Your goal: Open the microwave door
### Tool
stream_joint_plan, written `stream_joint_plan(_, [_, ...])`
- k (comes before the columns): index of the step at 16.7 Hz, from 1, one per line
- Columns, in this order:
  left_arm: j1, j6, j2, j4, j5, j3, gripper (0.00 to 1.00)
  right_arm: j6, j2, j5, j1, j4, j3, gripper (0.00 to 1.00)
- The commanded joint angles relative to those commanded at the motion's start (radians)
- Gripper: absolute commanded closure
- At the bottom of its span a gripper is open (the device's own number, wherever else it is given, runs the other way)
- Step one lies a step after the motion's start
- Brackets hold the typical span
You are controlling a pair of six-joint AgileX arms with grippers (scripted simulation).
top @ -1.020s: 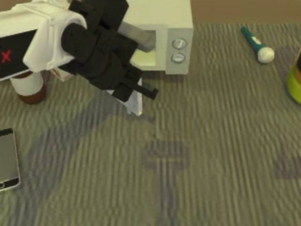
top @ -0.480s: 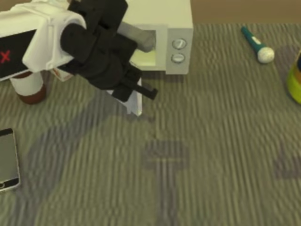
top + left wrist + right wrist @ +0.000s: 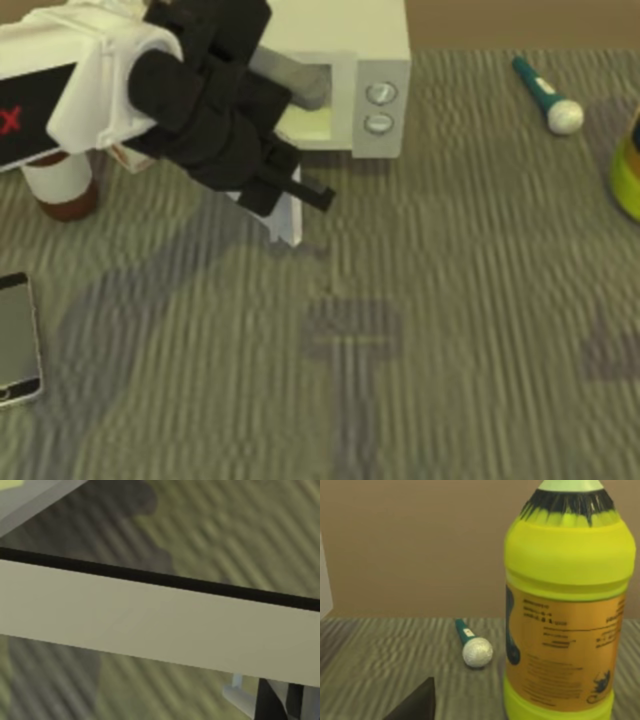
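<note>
Near edge, at left: a phone [image 3: 17,338] on the striped grey table [image 3: 450,330]. Farther back, left gripper [image 3: 295,195] clamped on the swung-out microwave door [image 3: 288,215], its black arm covering the door's hinge side. Beyond, the white microwave [image 3: 350,60] at the back, cream inside showing. Off right: a teal microphone [image 3: 545,97], a yellow bottle [image 3: 565,605]. Right gripper [image 3: 415,705]: grip not visible.

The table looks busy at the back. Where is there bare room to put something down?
The near half of the table is bare from the phone at its left edge across to its right. The back is crowded: microwave, its open door held by the left gripper, microphone, yellow bottle.
</note>
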Motion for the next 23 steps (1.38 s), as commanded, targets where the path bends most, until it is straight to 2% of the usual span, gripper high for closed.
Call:
stream_joint_plan(6, [0.001,0.011,-0.002,0.000,0.013,-0.007,1.00,0.000,0.000,0.000,0.000,0.000,0.000,0.00])
stream_joint_plan(15, [0.060,0.161,-0.058,-0.010,0.092,-0.066,1.00,0.000,0.000,0.000,0.000,0.000,0.000,0.00])
stream_joint_plan(23, [0.061,0.162,-0.059,-0.009,0.093,-0.067,1.00,0.000,0.000,0.000,0.000,0.000,0.000,0.00])
